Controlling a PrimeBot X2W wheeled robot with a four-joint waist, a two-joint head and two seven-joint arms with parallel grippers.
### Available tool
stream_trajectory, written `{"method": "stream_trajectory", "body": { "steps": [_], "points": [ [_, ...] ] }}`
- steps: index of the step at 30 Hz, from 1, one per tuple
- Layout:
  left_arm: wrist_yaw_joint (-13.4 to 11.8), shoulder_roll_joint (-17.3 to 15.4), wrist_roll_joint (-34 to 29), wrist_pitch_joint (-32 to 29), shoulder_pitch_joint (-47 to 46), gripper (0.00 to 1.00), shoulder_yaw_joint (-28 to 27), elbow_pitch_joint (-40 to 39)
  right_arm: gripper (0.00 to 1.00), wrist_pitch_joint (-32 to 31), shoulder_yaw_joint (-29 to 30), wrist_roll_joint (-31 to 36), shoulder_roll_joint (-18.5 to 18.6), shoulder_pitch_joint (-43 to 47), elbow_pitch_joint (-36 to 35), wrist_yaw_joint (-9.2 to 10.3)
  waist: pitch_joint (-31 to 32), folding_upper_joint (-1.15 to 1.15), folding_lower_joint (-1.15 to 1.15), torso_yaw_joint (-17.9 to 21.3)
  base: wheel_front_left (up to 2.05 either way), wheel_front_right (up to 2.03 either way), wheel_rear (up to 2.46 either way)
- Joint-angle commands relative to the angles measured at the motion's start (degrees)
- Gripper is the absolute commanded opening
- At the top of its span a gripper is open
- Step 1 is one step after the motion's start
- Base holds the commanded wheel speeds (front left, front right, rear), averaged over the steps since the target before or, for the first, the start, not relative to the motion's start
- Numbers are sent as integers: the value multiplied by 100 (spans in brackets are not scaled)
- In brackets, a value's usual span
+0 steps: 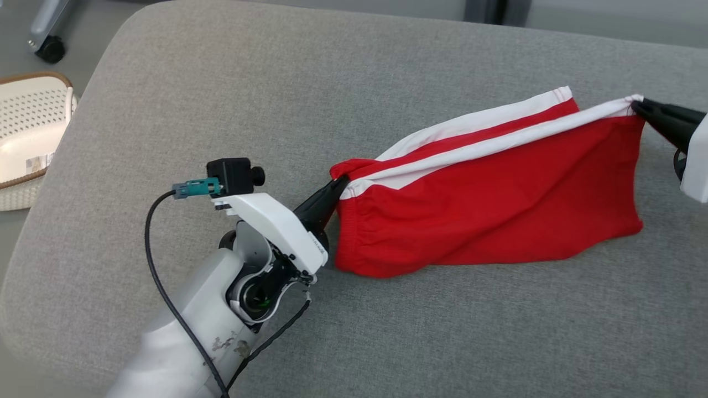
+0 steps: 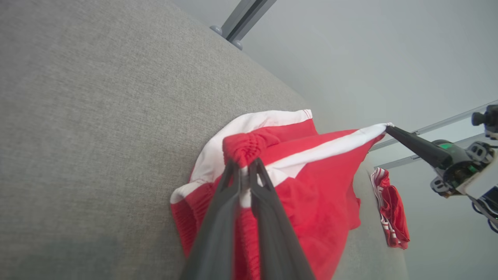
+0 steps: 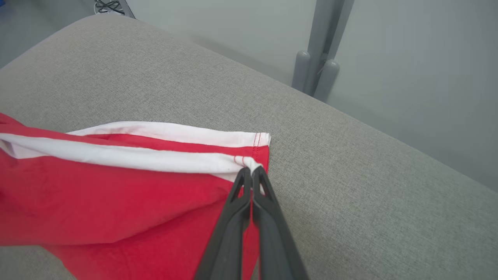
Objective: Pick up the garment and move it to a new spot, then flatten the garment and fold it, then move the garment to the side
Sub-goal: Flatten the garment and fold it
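Leftmost, a perforated white basket (image 1: 33, 130) with a brown rim stands beside the grey fabric cushion (image 1: 249, 94). On the cushion, left of centre, the left gripper (image 1: 342, 182) reaches up and to the right. Its two dark fingers are pressed together, pinching the gathered elastic waistband corner of the garment (image 1: 498, 204), a pair of red shorts with white side stripes. The garment spans the cushion's centre and right. Its upper edge, a white stripe, is drawn taut between the two grippers, while its lower red edge rests on the cushion. A second striped layer lies just behind. At the far right, the right gripper (image 1: 636, 105) pinches the white-striped hem corner, its fingers closed tightly on the cloth. Another red-and-white cloth (image 2: 393, 210) lies folded near the cushion's far edge in the left wrist view.
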State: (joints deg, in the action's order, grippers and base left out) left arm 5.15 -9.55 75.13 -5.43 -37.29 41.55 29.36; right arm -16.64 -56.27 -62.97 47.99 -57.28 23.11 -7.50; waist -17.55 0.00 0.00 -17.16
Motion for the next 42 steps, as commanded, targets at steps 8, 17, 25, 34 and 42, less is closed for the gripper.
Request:
{"method": "stream_trajectory", "body": {
  "steps": [8,17,25,34,42],
  "points": [
    [133,400,-292,439,-420,0,158,625,0,392,-253,259,-88,-519,410,1,-344,0,0,-279,0,0,0],
    [187,599,-266,844,-646,0,319,953,0,559,-470,344,-160,-863,803,1,-604,0,0,-474,0,0,0],
    [202,650,32,1303,-892,5,717,993,0,602,-632,210,-368,-1169,1290,1,-828,0,0,-562,0,0,0],
    [-6,652,423,1661,-1122,100,1234,1157,100,975,-601,155,-645,-1250,1887,1,-883,0,0,-552,0,0,0],
    [-104,649,385,1930,-1297,100,1437,1557,100,1888,-432,79,-866,-981,2230,1,-697,0,0,-430,0,0,0]
  ]
}}
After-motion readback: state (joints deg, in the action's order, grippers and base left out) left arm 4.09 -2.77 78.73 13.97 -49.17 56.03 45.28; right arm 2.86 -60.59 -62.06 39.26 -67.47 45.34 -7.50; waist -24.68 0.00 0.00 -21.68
